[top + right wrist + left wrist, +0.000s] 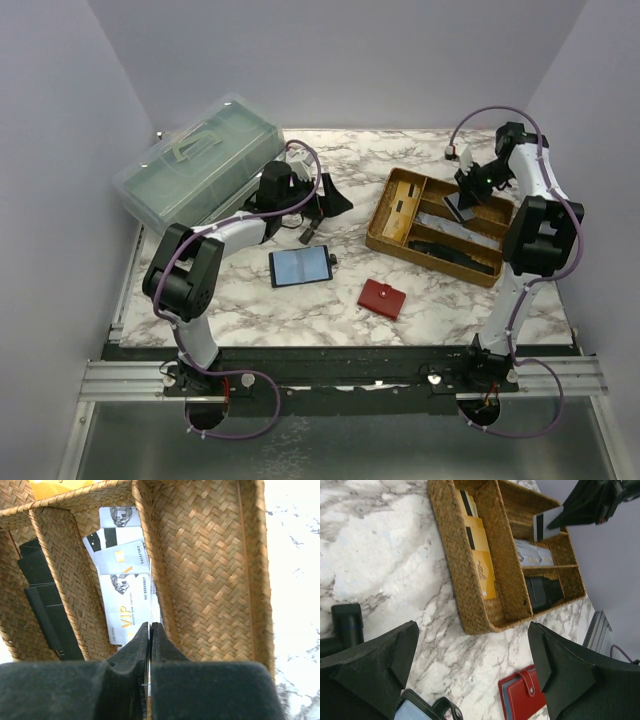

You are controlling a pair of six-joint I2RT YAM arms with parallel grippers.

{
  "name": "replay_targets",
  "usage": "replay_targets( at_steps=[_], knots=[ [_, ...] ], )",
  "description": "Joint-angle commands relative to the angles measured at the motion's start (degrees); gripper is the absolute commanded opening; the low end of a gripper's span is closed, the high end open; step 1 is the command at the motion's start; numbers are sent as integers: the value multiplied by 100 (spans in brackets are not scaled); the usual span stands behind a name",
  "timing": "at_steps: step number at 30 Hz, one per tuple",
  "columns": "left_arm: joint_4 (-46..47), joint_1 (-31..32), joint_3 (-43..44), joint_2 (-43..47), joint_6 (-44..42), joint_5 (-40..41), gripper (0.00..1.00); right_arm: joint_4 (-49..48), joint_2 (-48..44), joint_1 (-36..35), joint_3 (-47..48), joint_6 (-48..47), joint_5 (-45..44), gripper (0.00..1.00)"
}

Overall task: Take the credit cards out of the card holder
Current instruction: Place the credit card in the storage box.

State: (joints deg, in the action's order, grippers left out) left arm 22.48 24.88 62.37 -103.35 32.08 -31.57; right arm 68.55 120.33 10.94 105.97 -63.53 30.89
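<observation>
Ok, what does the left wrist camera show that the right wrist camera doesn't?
Left wrist only: the red wallet, yellow cards in the tray, and the open left gripper. Right wrist only: the VIP lettering on the grey cards. Both: the tray, the black cards, and the right gripper shut on a card.

I'm seeing the tray (380, 215) showing rough, matt woven fibre. Beneath it the table (250, 300) is gleaming faintly, smooth and marble-patterned. Inside the tray the credit cards (125, 600) are shining like glossy plastic. On the tray's near side the red wallet (382, 298) is looking like leather with a metal snap. Far left of the tray the box (195, 160) is reading as cloudy translucent plastic.
</observation>
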Motion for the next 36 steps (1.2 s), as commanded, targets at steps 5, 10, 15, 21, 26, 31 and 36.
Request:
replay_targets(
  at_steps=[5,10,15,21,26,31,36],
  knots=[
    [22,327,-645,899,-166,303,98,100,-52,-384,-51,-274,-554,0],
    [20,606,-1056,1397,-111,747,98,-792,-523,-840,-833,22,-1285,0],
    [20,806,-1465,1859,-68,1143,98,-1629,-753,-1052,-1378,398,-2190,0],
    [20,929,-1772,2223,30,1417,99,-2064,-923,-1094,-1577,568,-2716,0],
    [13,991,-1883,2359,109,1494,99,-2331,-1043,-1381,-1969,627,-2922,9],
    [8,1025,-2032,2539,255,1573,99,-1661,-1040,-1436,-1832,1148,-2276,25],
    [2,1075,-2225,2812,323,1695,99,-1370,-1212,-1436,-1741,1441,-1975,40]
  ],
)
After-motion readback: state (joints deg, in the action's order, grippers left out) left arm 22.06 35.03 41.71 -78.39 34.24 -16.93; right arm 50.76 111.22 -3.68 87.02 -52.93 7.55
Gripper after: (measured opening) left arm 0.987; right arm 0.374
